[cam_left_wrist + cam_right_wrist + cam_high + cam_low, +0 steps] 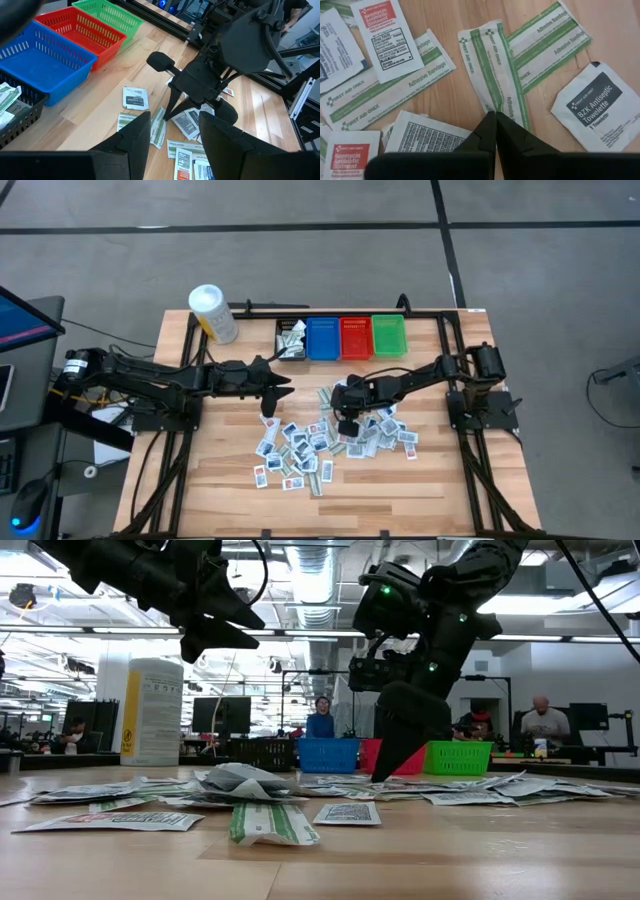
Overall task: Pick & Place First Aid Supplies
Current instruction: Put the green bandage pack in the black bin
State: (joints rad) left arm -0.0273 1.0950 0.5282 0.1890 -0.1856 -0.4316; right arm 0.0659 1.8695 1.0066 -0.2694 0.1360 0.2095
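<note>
The right gripper (pixel 495 116) is down at the tabletop in the heap of packets (pixel 330 442), its fingers pressed together with the tips on a green-striped strip (pixel 492 70) printed "FIRST AID ONLY" and "Adhesive"; whether the strip is actually pinched cannot be told. Around it lie more "Adhesive Bandage" strips (pixel 552 40), a red-marked "Neomycin Antibiotic Ointment" packet (pixel 387 37) and a dark-labelled "BZK Antiseptic Towelette" packet (pixel 597 105). The heap spreads over the middle of the wooden table (pixel 400 485), all loose on the boards. The left gripper (pixel 283 389) hangs above the table just left of the heap, fingers spread and holding nothing. Farther back stands a row of bins: a black bin (pixel 291 339) with some packets inside, then a blue bin (pixel 323 337), a red bin (pixel 356 336) and a green bin (pixel 389 334). A white tub (pixel 212 312) with a yellow label stands at the far left corner
</note>
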